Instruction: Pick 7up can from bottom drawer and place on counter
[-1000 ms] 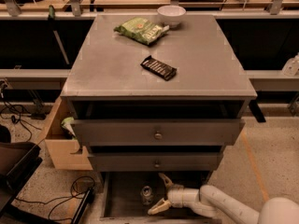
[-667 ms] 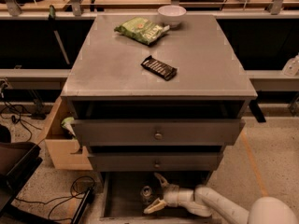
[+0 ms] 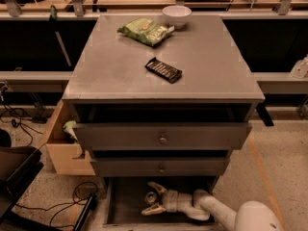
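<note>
Tool [image 3: 147, 198] is low in the bottom drawer [image 3: 124, 202], arm coming in from the lower right. Fingers [image 3: 156, 186] are spread wide, one each side of the 7up can [image 3: 152, 196], which stands on the dark drawer floor btwn them; can't tell if they touch it. Counter [image 3: 207, 61] holds a green snack bag [image 3: 146, 30] & white bowl [image 3: 176, 14] at the back and a dark ridged pkt [image 3: 163, 70] near the middle. Pale wooden box [image 3: 62, 150] sits left of the cabinet.

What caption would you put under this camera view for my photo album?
Low in the bottom drawer, the robot's gripper sits open, straddling the 7up can.
</note>
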Robot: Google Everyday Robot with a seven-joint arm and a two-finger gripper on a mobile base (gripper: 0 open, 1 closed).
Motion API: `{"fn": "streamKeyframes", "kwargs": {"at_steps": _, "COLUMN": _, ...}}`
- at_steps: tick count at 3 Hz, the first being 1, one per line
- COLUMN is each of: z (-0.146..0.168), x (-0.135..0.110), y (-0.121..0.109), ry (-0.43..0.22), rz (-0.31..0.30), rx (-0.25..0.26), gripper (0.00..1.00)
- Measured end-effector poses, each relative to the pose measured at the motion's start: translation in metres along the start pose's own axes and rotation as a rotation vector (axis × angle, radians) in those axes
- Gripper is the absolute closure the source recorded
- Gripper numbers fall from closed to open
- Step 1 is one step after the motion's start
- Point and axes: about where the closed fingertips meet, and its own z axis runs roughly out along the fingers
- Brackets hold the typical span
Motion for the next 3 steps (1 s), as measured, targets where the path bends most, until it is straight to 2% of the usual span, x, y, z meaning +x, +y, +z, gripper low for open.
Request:
{"fn": "streamKeyframes", "kwargs": {"at_steps": 1, "z": 0.0078, "x": 0.0062, "y": 0.0007, "ry": 0.011, "rz": -0.008, "rx": -0.007, "gripper": 0.46}}
{"fn": "streamKeyframes", "kwargs": {"at_steps": 2, "z": 0.0105, "x": 0.0056, "y": 0.0023, "ry": 0.008, "rz": -0.006, "rx": -0.011, "gripper": 0.78}}
{"fn": "streamKeyframes", "kwargs": {"at_steps": 3, "z": 0.0123, "x": 0.0053, "y": 0.0033, "ry": 0.007, "rz": -0.005, "rx": -0.014, "gripper": 0.99}}
